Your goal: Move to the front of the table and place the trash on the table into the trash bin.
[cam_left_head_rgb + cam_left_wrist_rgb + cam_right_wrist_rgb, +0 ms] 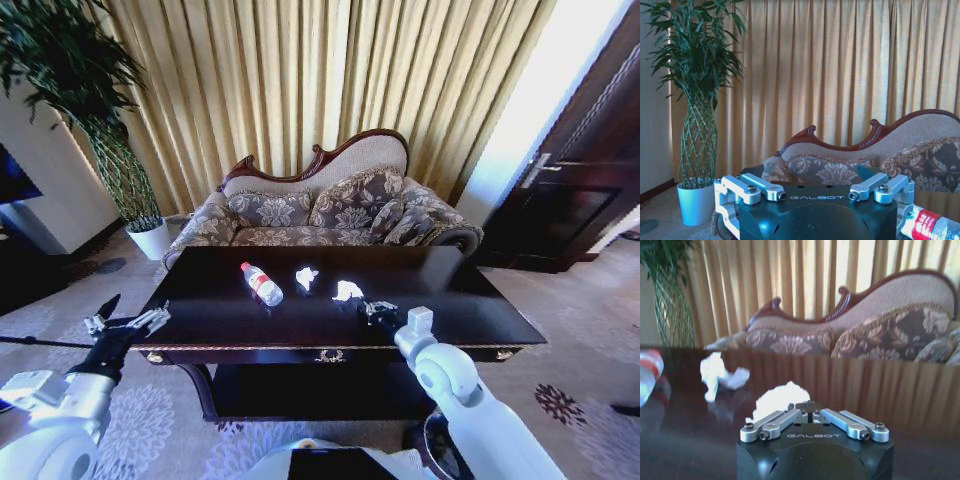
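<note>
My right end effector [811,409], fingers clenched, sits low on the worktop [220,320] with the nearest paper wad [776,399] in its grasp; left end effector [128,320] hovers released.

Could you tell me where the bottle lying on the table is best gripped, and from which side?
Probably across the labelled middle of the bottle, from above. It lies on its side on the table, angled, red cap toward the sofa, so the fingers should close across its narrow width, not along its length.
</note>
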